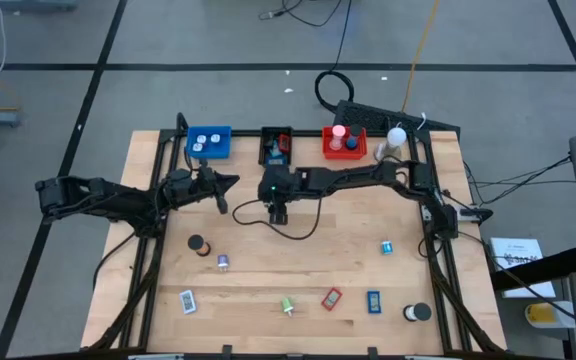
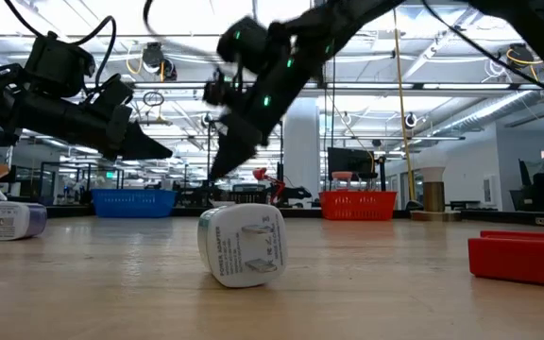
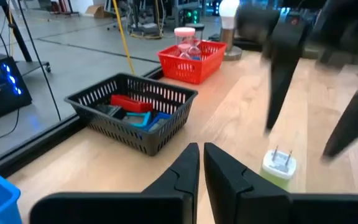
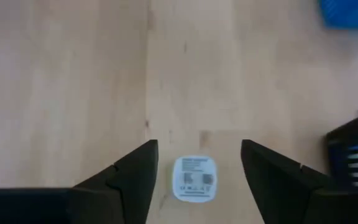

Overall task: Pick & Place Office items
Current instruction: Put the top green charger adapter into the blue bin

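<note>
Left gripper (image 1: 230,183), fingers nearly closed and empty, hovers beside the blue tray (image 1: 209,142). Ahead of it, the black basket (image 3: 131,112) holds red and blue items; a white plug (image 3: 279,167) lies just past its fingertips. Right gripper (image 1: 277,214), jaws wide apart and empty, points down with the plug (image 4: 194,178) on the table between its fingers (image 4: 129,177), untouched. Other items lie scattered on the table (image 1: 268,270) nearer the front edge.
</note>
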`<state>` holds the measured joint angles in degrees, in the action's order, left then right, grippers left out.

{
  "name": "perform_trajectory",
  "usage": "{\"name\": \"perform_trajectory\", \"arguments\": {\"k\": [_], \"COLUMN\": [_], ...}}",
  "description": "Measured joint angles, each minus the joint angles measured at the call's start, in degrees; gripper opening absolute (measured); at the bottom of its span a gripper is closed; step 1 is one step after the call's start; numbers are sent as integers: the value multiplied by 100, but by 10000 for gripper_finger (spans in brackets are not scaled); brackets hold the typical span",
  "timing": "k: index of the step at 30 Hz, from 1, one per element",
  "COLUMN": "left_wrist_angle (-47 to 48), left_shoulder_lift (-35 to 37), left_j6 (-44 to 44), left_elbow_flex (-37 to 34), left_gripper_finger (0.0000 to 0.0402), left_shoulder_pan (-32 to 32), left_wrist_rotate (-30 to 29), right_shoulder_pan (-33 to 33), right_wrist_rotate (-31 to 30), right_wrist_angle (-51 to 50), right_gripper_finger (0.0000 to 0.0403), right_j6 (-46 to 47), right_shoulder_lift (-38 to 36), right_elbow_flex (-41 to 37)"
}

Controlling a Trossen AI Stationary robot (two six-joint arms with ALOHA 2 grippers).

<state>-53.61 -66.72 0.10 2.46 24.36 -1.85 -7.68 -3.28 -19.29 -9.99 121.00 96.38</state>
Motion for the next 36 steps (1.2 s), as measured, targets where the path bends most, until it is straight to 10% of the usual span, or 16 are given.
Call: {"name": "perform_trajectory", "arguments": {"k": [6,15,24,36], "left_wrist_angle": [34,610,4662,8714], "left_shoulder_lift": [-2,-2,-78,-1920], "left_j6": [-109,-414,-792,343], "left_elbow_flex": [0,371,2517,5833], "left_gripper_finger": [10,7,55,212], "left_shoulder_pan": [-49,-693,-1276,-1448], "left_wrist_rotate": [139,128,-281,-204], "right_shoulder_pan": [30,-59,-64,-132], "right_wrist_rotate": [-10,-8,-21,12], "right_wrist_angle": [-668,1647,3643,3871], "right_gripper_finger": [175,16,10,1], "right_j6": [-131,260,587,602], "right_shoulder_lift": [-1024,-3229,-4769,-5286], "right_elbow_flex": [-323,-3648,-5828,-6153]}}
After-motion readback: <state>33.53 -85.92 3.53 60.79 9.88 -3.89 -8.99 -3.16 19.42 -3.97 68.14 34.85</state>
